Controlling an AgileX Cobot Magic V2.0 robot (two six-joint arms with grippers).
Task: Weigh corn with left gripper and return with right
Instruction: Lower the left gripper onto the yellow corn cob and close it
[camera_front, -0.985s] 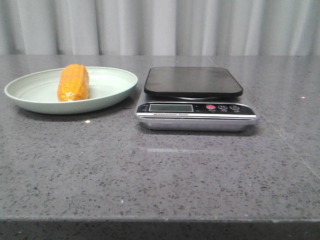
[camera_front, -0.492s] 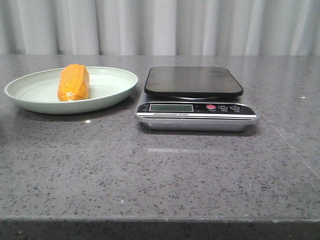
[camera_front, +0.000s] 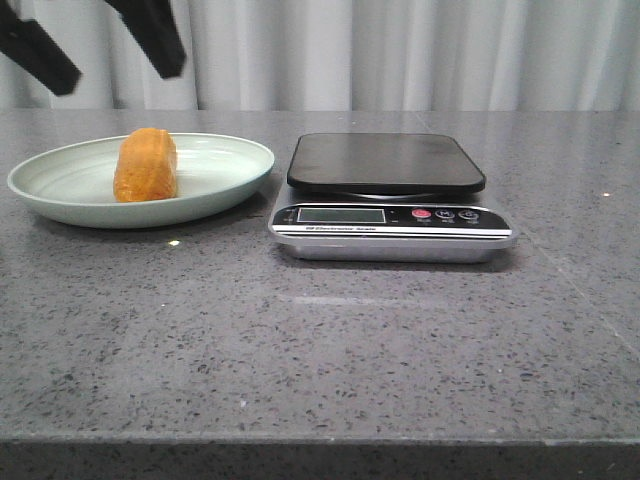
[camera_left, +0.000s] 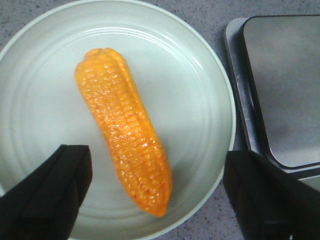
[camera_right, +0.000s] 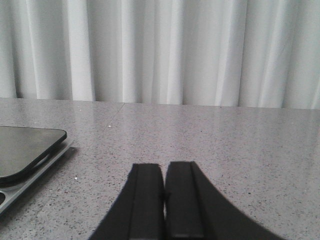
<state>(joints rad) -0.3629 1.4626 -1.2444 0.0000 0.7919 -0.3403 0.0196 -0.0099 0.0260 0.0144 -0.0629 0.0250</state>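
i see the corn (camera_front: 146, 165) lying on its side in the pale green plate (camera_front: 225, 180) on the grey table (camera_front: 330, 340), with the scale (camera_front: 390, 205) just beside the plate, its platform bare. my left gripper (camera_front: 100, 40) hangs above the plate with its jaws spread wide, one finger either side of the corn (camera_left: 125, 147) and not touching it. my right gripper (camera_right: 164, 200) sits low over the table with its jaws pressed together, holding nothing.
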